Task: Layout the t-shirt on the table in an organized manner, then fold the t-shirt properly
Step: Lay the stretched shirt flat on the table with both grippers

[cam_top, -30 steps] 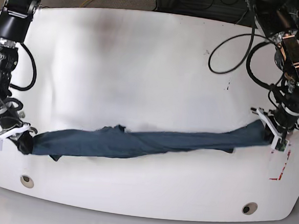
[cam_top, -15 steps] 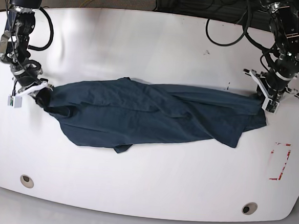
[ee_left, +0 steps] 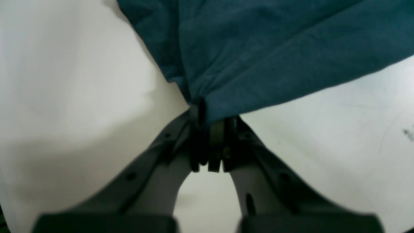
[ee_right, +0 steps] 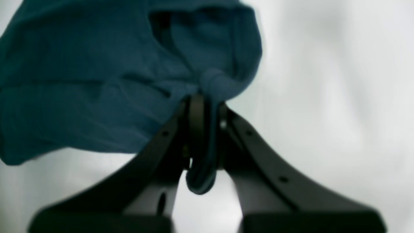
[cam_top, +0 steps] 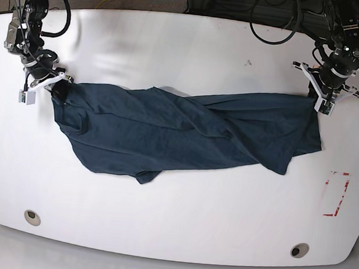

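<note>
The dark teal t-shirt [cam_top: 186,132] lies stretched across the middle of the white table [cam_top: 173,220], still twisted and creased, with a flap hanging toward the front left. My left gripper [cam_top: 317,101], on the right of the base view, is shut on the shirt's right edge; the left wrist view shows the t-shirt [ee_left: 265,55] pinched at the gripper [ee_left: 208,116]. At the far left my right gripper [cam_top: 58,90] is shut on the other end. The right wrist view shows the t-shirt [ee_right: 97,90] bunched at the gripper [ee_right: 205,100].
A red tape rectangle [cam_top: 335,194] marks the table at the front right. Two round grommet holes [cam_top: 32,216] [cam_top: 299,250] sit near the front edge. Black cables [cam_top: 273,24] loop over the far right of the table. A small dark speck [cam_top: 248,62] lies there too.
Both grippers have drawn the shirt away from the front edge toward the back of the table. The cloth has gone from a narrow twisted rope to a wider spread sheet.
</note>
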You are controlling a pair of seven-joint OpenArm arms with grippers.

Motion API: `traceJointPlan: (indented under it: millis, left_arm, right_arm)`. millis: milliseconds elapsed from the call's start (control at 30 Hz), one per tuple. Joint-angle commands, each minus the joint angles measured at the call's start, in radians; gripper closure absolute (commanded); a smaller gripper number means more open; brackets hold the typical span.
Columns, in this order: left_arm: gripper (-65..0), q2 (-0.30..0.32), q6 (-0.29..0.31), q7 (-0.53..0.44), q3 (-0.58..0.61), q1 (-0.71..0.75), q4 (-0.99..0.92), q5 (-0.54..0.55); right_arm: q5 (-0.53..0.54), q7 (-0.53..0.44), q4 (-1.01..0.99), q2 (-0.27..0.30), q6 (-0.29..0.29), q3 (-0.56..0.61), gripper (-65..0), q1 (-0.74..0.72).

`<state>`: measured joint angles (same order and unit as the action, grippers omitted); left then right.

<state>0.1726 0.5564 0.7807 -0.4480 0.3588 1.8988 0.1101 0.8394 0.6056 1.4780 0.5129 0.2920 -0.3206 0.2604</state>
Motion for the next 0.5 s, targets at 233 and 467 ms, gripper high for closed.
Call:
traceJointPlan:
  millis: [233,467]
  left_arm:
    - [0.0,0.012,0.06,-0.019,-0.077,0.044,0.018,-0.002]
    - [-0.4,0.012,0.142,-0.019,-0.102,0.058,0.018,-0.01]
  right_arm:
    - [0.016,-0.022,0.019,0.017,0.002,-0.01,-8.9,0.024]
    - [0.014,-0.02,0.066,0.008,0.0,-0.05,-33.0,0.066]
